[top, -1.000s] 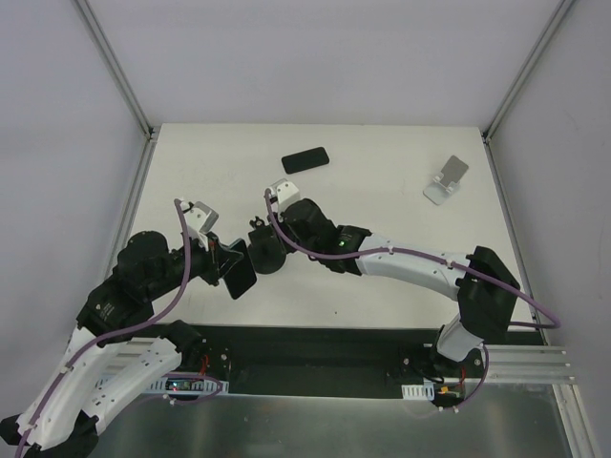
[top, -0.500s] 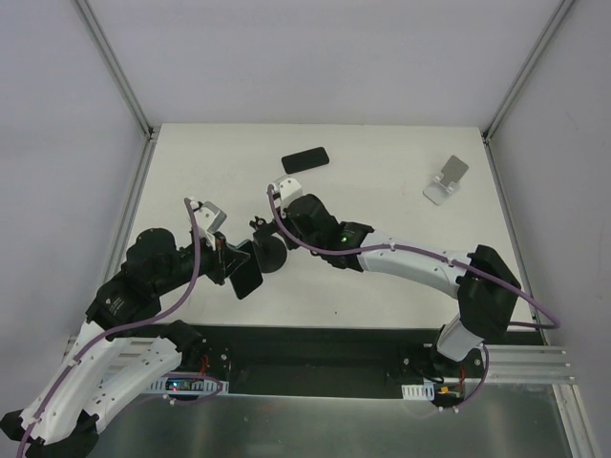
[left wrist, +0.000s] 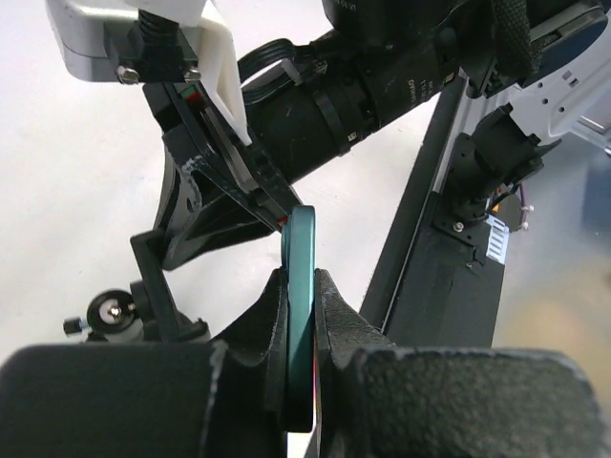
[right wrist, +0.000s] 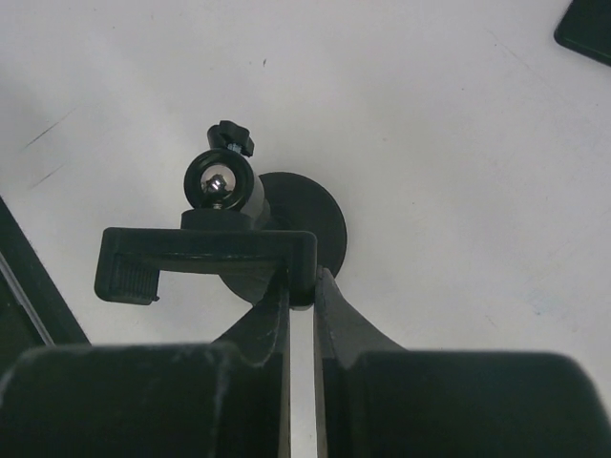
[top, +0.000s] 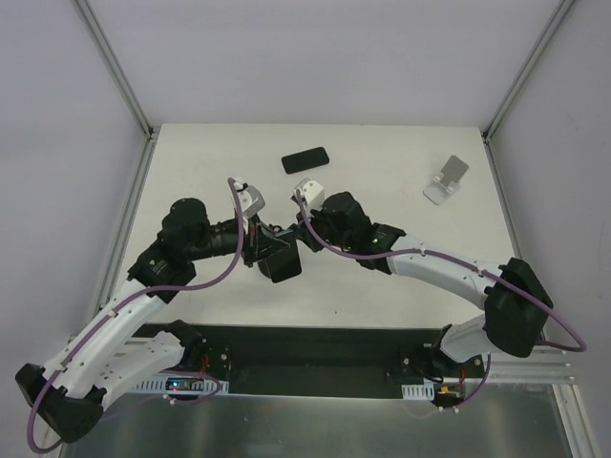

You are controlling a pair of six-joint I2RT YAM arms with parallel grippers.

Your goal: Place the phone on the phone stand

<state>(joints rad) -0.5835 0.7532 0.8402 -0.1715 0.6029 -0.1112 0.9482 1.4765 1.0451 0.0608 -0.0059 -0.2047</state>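
Note:
A slim black slab lies flat at the far middle of the table; its corner shows in the right wrist view (right wrist: 587,29). Another stand (top: 446,180), silver folded metal, stands at the far right, empty. Both grippers meet mid-table. My left gripper (top: 262,248) (left wrist: 302,286) is shut on the phone, a dark teal-edged plate (left wrist: 303,258) held on edge. My right gripper (top: 289,239) (right wrist: 301,281) is shut on the end of the clamp bar (right wrist: 205,253) of the phone stand, a black holder with a round disc base (right wrist: 310,218).
The right arm's wrist (left wrist: 382,86) is close in front of the left gripper. The black rail (top: 315,348) runs along the near edge. Grey walls stand on both sides and at the back.
Both grippers have moved right and a little farther from the bases, still together. The left arm has stretched out with the phone; the phone stand has moved with the right gripper.

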